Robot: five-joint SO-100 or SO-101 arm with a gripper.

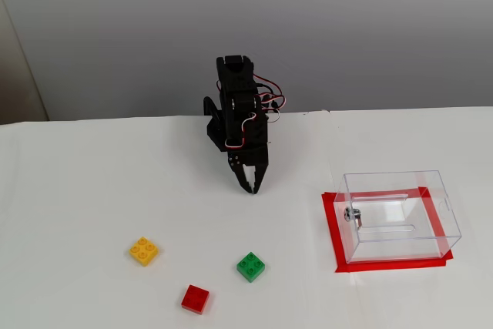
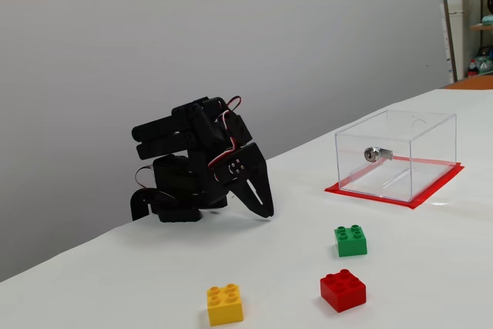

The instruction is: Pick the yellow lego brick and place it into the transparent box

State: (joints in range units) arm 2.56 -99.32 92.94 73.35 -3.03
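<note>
The yellow lego brick [image 1: 144,250] is lying nearest on the counter [image 1: 92,190], the transparent box [image 1: 399,215] sitting well apart. Farther back, the folded arm is pointing its end effector [image 1: 251,189] downward, fingers together, gripping nothing.
</note>
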